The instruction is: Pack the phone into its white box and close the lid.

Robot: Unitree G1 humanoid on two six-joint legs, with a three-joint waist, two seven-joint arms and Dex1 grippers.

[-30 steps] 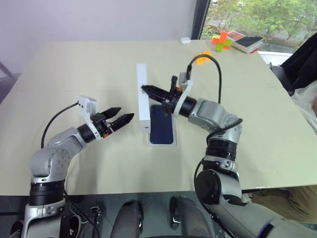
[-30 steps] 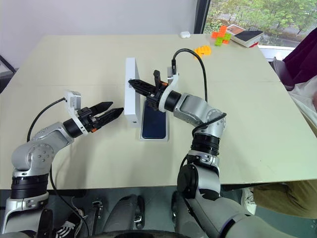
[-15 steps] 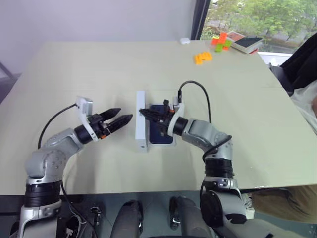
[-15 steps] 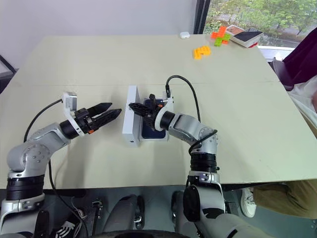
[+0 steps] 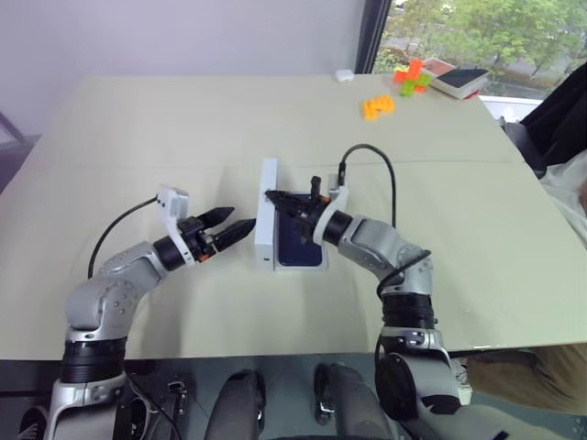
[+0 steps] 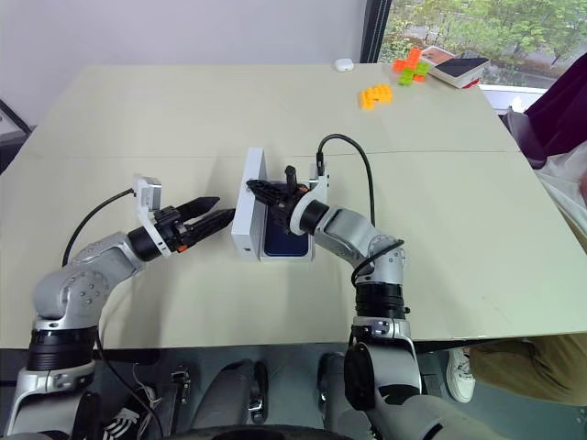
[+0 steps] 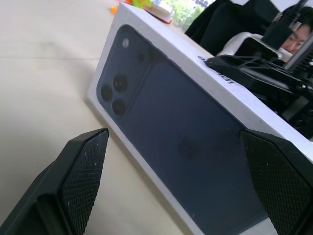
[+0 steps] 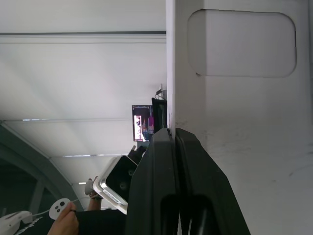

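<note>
The dark navy phone (image 5: 299, 246) lies in the white box (image 5: 302, 266) at the table's middle. The lid (image 5: 267, 225) stands on its long edge along the box's left side. Its printed phone picture (image 7: 181, 142) faces my left gripper. My right gripper (image 5: 273, 194) reaches level over the box and is shut on the lid's upper rim (image 8: 169, 73). My left gripper (image 5: 243, 218) hovers open just left of the lid, apart from it, with its fingers (image 7: 83, 171) spread wide to either side of the printed face.
Orange blocks (image 5: 376, 107), orange and green toys (image 5: 410, 75), a flat red-edged case (image 5: 459, 81) and a small white item (image 5: 343, 75) lie at the table's far right corner. A person sits past the table's right edge (image 5: 561, 174).
My right gripper has sunk, still holding the lid's upper rim. The head view has not shifted. My left gripper stays open beside the lid.
</note>
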